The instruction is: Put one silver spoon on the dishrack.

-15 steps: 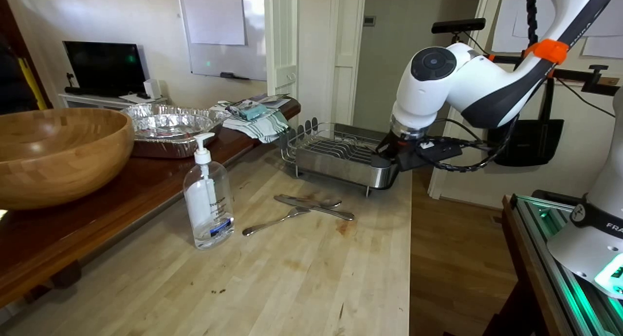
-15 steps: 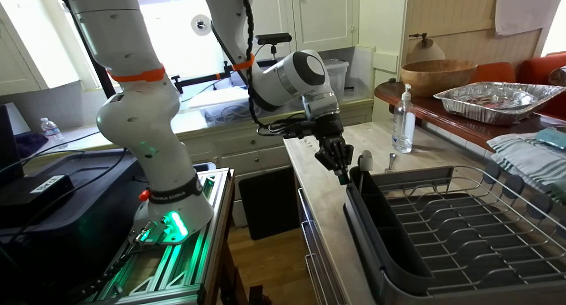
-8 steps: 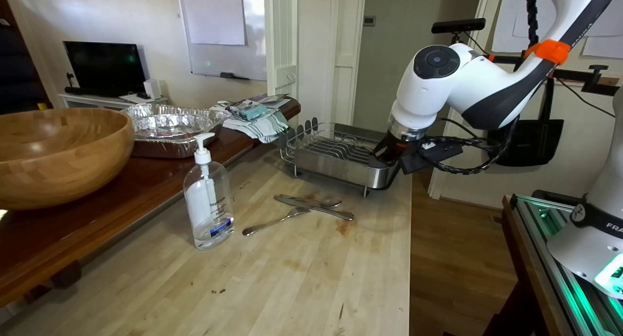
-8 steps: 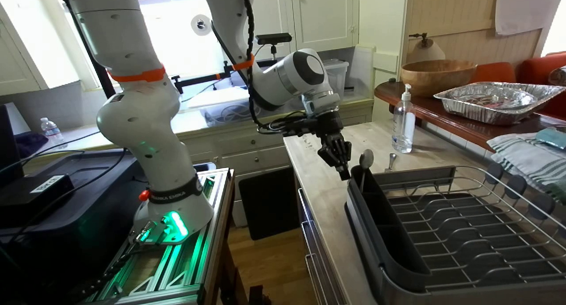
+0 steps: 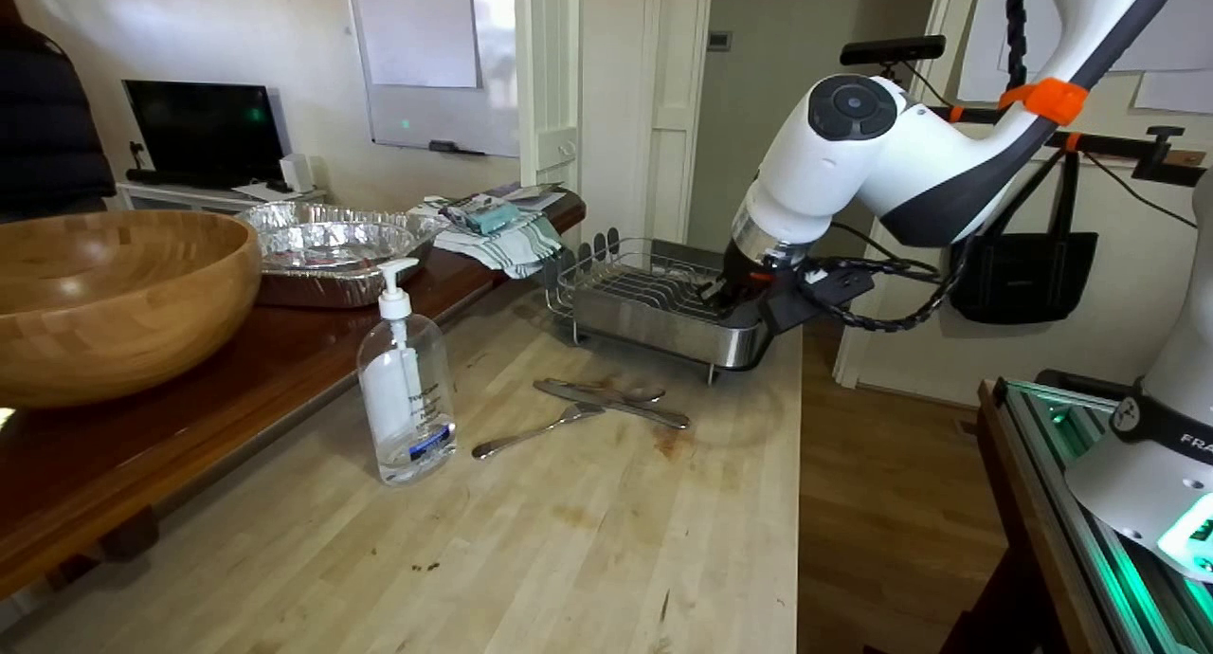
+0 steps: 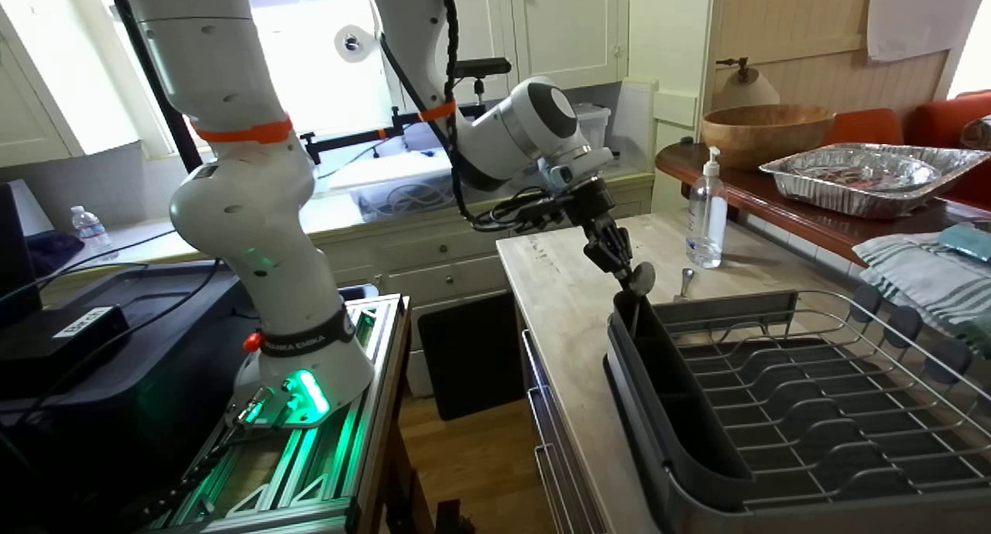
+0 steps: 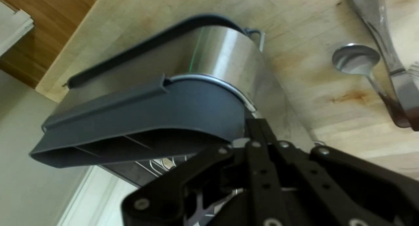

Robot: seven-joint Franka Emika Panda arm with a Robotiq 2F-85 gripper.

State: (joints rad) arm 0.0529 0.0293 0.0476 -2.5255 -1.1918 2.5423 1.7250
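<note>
— Largest things first?
— Your pale worktop point(image 5: 701, 550) fills the middle of an exterior view, with a red-brown table point(image 5: 284, 389) along its left. Your arm point(image 5: 815, 180) reaches in from the right to the right end of the dishrack point(image 5: 654, 332), which stands far right on the worktop. A wooden bowl point(image 5: 133, 322) sits near left on the table, foil trays point(image 5: 317, 287) just beyond it.
— Smaller?
— You have the rack's dark holder point(image 7: 196, 108), then a pump bottle point(image 5: 403, 417) upright on the worktop's left. In an exterior view your gripper point(image 6: 622, 278) hangs tilted at the holder's far end, its fingers clenched against each other.
— And the cutlery?
— Between bottle and rack you see a knife point(image 7: 409, 91) lying across a loose spoon point(image 7: 356, 59), a fork point(image 5: 531, 433) just beside them. A silver spoon point(image 6: 642, 278) stands head up in the holder's far end, just beside your fingertips; whether they touch it, you cannot tell.
</note>
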